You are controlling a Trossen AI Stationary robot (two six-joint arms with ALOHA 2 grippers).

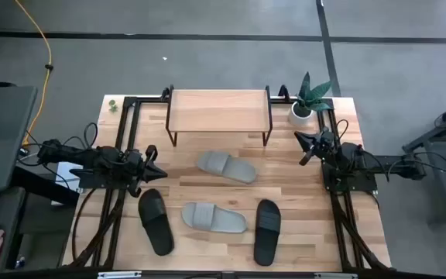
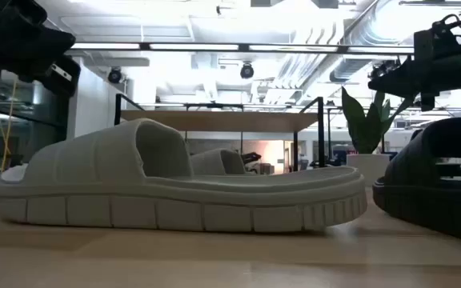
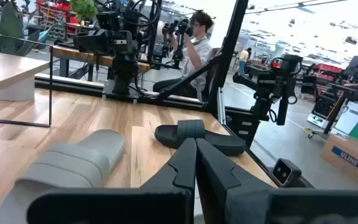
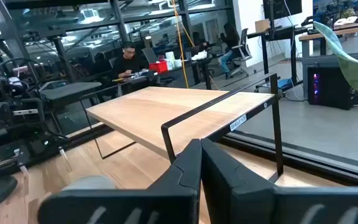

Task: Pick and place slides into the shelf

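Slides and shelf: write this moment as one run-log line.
slides: four on table | shelf: bare | left gripper: shut, idle | right gripper: shut, idle

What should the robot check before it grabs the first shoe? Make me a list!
1. Shelf top free for shoes: ok, nothing on it.
2. All four slides on the table: ok, grey slides, black slides.
3. Left gripper holding nothing: ok, shut and empty.
4. Right gripper holding nothing: ok, shut and empty.
5. Grippers open to grab: not ok, both shut.
6. Potted plant clear of shelf: ok, beside its right end.
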